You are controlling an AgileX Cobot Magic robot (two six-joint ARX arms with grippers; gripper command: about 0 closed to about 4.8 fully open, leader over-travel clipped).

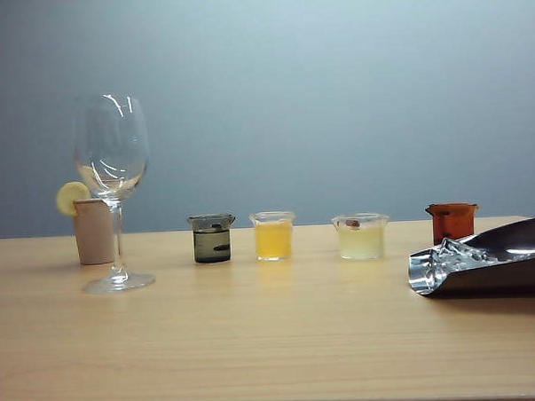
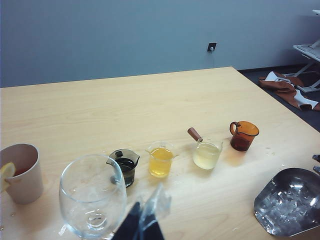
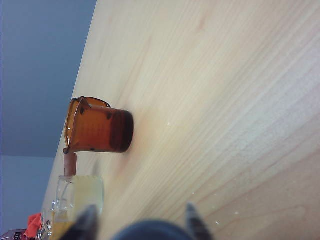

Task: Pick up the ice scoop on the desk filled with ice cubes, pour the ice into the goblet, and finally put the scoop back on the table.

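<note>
The ice scoop [image 1: 497, 263], shiny silver, lies on the desk [image 1: 282, 333] at the far right, its slanted mouth holding ice cubes [image 1: 452, 256] and facing left. The left wrist view also shows the scoop [image 2: 292, 200] and its ice cubes [image 2: 287, 202]. The goblet [image 1: 113, 172] stands upright and empty at the left. My left gripper [image 2: 142, 220] hovers just beside the goblet [image 2: 92, 197], dark fingers together around nothing. My right gripper [image 3: 140, 212] is low over the table, fingers apart, with a blurred dark rounded shape between them, touching neither.
A beige cup with a lemon slice [image 1: 93, 230] stands behind the goblet. Small cups stand in a row: dark [image 1: 211, 238], orange [image 1: 273, 236], pale yellow [image 1: 361, 237], amber [image 1: 451, 221]. The amber cup [image 3: 97, 126] is ahead of the right gripper.
</note>
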